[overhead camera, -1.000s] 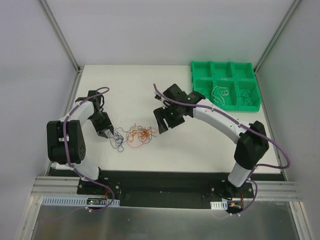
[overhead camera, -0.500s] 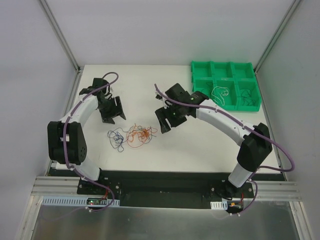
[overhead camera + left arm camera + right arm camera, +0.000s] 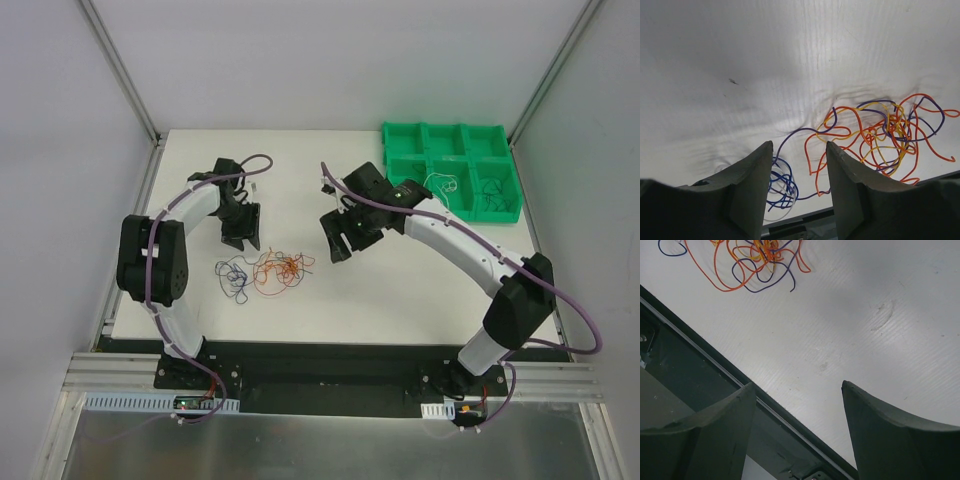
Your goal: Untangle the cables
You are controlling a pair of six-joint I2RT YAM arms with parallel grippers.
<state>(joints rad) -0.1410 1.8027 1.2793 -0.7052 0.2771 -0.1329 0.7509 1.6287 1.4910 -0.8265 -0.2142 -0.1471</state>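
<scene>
Nearest on the worktop (image 3: 400, 290) lie the cables (image 3: 262, 270): a blue-purple coil (image 3: 232, 272) on the left, just beside an orange, red and yellow knot (image 3: 281, 268), with at least one purple strand running between them. A second ago the left claw (image 3: 243, 230) was down at that coil; it has since swung toward the far side, and now hangs released with nothing between its fingers. The coil was probably let go, so the separation is only partly made. Right of the knot, the right claw (image 3: 338, 240) hovers released and empty, having barely shifted. Farthest, at the right corner, the green tray (image 3: 450, 155) holds a white strand (image 3: 440, 186) and a dark one (image 3: 492, 196) in separate compartments.
</scene>
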